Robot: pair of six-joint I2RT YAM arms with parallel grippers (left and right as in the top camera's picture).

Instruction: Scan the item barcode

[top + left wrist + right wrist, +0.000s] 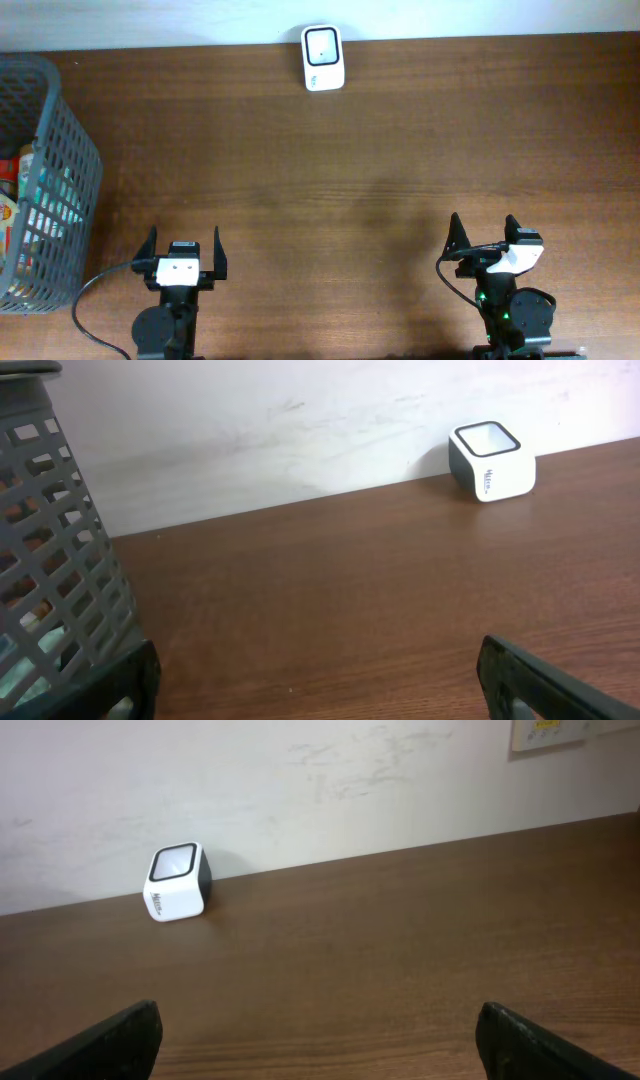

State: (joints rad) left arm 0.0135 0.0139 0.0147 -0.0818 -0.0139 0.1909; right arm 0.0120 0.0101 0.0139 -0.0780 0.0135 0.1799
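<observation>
A small white barcode scanner (323,58) with a dark-rimmed window stands at the table's far edge, against the wall; it shows too in the left wrist view as the scanner (491,461) and in the right wrist view as the scanner (178,882). Packaged items (14,205) lie inside a grey mesh basket (75,160) at the left edge; no barcode is readable. My left gripper (184,246) is open near the front edge, right of the basket, and my right gripper (484,231) is open at the front right. Both hold nothing.
The basket's grey wall (50,540) fills the left side of the left wrist view, close to my left finger (120,680). A white wall runs behind the table's far edge. A cable (95,290) trails from the left gripper.
</observation>
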